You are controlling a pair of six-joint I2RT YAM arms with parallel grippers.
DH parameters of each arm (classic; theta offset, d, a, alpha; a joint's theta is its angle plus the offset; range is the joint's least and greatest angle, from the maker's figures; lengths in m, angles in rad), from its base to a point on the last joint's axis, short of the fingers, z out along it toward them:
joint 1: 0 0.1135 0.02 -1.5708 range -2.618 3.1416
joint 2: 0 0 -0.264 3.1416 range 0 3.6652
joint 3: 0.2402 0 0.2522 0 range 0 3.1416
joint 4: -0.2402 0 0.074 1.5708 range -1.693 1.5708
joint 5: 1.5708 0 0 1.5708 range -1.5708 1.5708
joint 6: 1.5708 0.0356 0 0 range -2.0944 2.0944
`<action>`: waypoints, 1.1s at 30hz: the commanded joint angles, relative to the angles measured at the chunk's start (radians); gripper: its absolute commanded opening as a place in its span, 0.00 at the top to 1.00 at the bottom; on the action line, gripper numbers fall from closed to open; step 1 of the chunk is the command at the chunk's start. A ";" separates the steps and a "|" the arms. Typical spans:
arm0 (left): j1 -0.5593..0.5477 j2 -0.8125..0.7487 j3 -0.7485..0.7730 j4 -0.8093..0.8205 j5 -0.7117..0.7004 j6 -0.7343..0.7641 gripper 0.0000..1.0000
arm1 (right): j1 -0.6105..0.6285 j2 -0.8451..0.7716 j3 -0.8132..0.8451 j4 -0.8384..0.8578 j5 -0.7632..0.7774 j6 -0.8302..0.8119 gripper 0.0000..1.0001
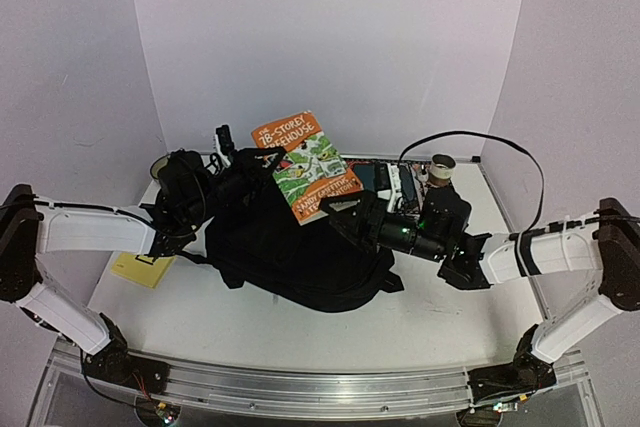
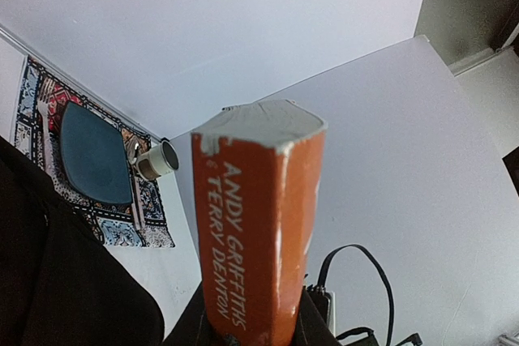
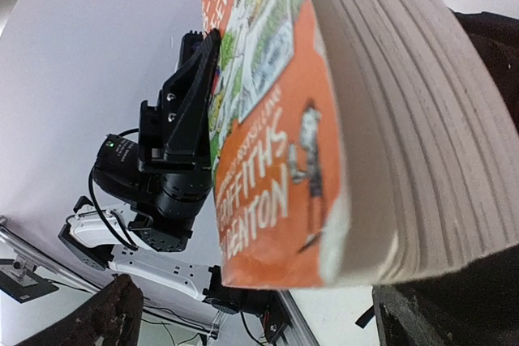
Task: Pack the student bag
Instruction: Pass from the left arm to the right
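The student bag (image 1: 290,252) is a soft black backpack lying mid-table. An orange book (image 1: 305,167) with a cartoon cover is held tilted above the bag's far edge. My left gripper (image 1: 258,162) is shut on the book's spine side. In the left wrist view the orange spine (image 2: 255,224) rises from between the jaws of the left gripper (image 2: 258,331). My right gripper (image 1: 345,215) is open just below the book's lower right corner. In the right wrist view the book (image 3: 276,160) fills the frame above the wide-apart jaws of the right gripper (image 3: 255,307), which touch nothing.
A patterned placemat (image 1: 372,169) with a dark plate (image 2: 93,155) and a small cup (image 1: 441,169) lies at the back right. A yellow notepad (image 1: 143,269) lies at the left. A black cable (image 1: 480,139) loops above my right arm.
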 commanded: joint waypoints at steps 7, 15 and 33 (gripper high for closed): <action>-0.044 0.006 0.067 0.203 -0.034 -0.038 1.00 | 0.010 0.011 0.069 0.152 0.035 -0.037 0.02; -0.069 -0.028 -0.017 0.203 -0.110 -0.053 1.00 | 0.009 -0.056 0.056 0.153 0.139 -0.129 0.06; -0.125 -0.007 -0.012 0.028 -0.203 -0.070 0.81 | 0.008 -0.077 0.019 0.151 0.233 -0.214 0.63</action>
